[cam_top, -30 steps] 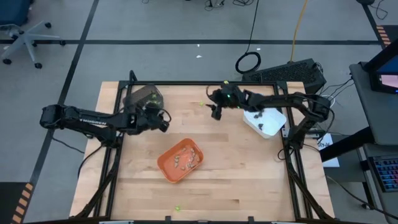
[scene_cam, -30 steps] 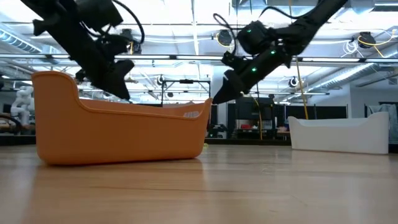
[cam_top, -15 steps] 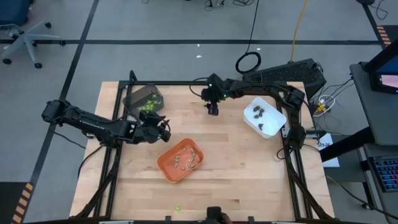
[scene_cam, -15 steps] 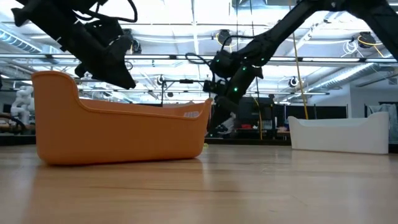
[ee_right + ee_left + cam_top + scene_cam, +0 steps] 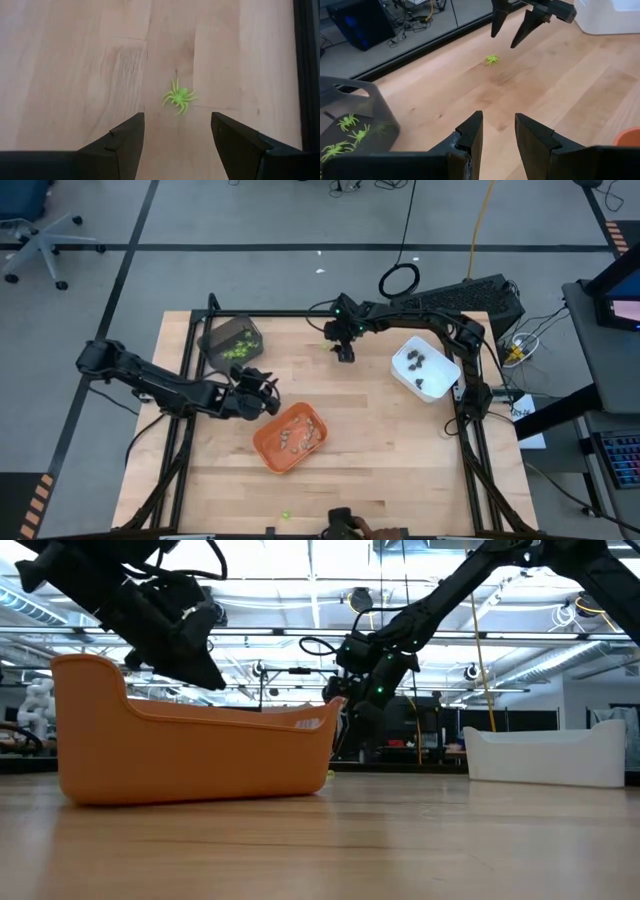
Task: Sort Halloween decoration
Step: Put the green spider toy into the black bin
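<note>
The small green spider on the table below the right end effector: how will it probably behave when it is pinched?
The green spider looks very light, so a touch may push it aside. Its thin spread legs probably bend easily. It lies flat on the table, so the open right end effector must likely close very low.

From above, the pieces in the orange tray (image 5: 290,436) and the white tray (image 5: 424,368) are too small to identify, and the right gripper (image 5: 344,354) does not fully hide the lime-green spider (image 5: 179,96) on the table's far side. At table height, the orange tray's wall conceals its contents. The left wrist camera cuts off the dark grey tray (image 5: 355,120) at the frame's edge.
</note>
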Available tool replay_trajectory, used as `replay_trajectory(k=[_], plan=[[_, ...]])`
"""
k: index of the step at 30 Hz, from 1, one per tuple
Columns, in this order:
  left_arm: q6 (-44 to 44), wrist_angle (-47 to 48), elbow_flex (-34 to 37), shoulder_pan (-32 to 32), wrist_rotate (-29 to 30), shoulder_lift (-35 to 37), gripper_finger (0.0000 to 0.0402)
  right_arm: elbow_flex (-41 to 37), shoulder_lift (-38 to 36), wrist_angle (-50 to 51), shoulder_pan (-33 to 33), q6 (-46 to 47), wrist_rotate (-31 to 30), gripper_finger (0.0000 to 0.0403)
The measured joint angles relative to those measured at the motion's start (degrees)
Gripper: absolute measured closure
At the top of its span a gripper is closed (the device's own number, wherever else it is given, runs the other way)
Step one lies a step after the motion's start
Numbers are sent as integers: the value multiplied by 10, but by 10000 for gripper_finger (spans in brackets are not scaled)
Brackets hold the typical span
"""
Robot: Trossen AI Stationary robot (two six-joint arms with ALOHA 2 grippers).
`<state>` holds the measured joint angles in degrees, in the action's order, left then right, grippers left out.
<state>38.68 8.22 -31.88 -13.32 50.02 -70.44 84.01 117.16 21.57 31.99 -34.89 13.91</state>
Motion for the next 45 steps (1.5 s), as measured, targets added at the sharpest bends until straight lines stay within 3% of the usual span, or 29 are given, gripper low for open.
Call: replay_trajectory(k=[9, 15, 20, 27, 30, 34, 40, 42, 45], plan=[[0, -39, 0, -1, 0, -26, 288, 0, 7, 2, 3, -3, 75, 188], [-5, -49, 0, -2, -1, -26, 288, 0, 8, 0, 3, 2, 80, 188], [-8, -59, 0, -2, 0, -26, 288, 0, 7, 1, 12, -14, 120, 188], [-123, -137, -5, 25, 0, -26, 289, -1, -13, 75, 13, 26, 126, 188], [-209, -160, -29, 79, -73, -26, 289, -1, -32, 139, 5, 58, 158, 188], [-306, -182, -60, 179, -251, -36, 292, -8, -67, 219, -22, 67, 202, 188], [-411, -181, -101, 303, -469, -85, 322, -127, -167, 180, -77, 110, 202, 188], [-437, -182, -117, 321, -501, -114, 329, -187, -220, 133, -95, 143, 173, 188], [-472, -182, -146, 334, -504, -162, 331, -291, -305, 36, -125, 195, 114, 188]])
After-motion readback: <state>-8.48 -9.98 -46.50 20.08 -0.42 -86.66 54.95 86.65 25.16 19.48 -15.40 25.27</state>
